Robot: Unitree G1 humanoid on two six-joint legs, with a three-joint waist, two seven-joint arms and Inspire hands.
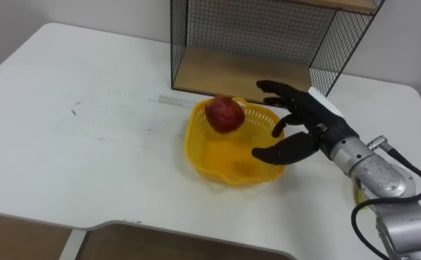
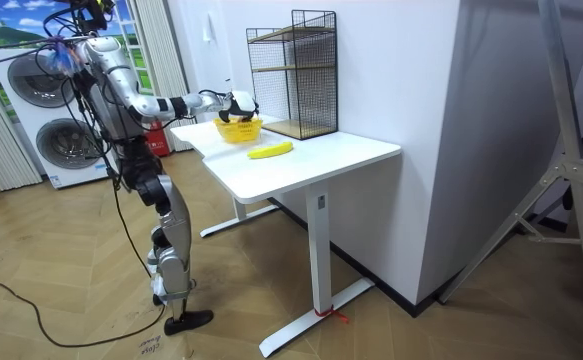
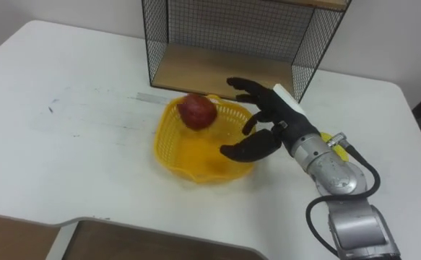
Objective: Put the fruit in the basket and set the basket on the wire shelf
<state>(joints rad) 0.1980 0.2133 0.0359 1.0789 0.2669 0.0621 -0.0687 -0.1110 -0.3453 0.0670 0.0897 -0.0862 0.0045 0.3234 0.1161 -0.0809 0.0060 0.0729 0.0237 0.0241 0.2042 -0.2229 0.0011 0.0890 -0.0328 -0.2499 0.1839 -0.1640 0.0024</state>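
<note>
A yellow plastic basket (image 1: 196, 148) stands on the white table just in front of the wire shelf (image 1: 196, 36). A red apple (image 1: 224, 114) is falling into the basket, near its far rim. My right hand (image 1: 307, 119) is open at the basket's right side, its fingers spread above the rim and its thumb low over the near right edge, close beside the apple without holding it. In the room view a banana (image 2: 270, 150) lies on the table near the basket (image 2: 239, 129), on the room view's right of it.
The wire shelf has a wooden bottom board (image 1: 232, 76) at table level and a higher board above. The white table (image 1: 87, 144) stretches wide to the left of the basket. I stand at the table's long front side by two washing machines (image 2: 36, 120).
</note>
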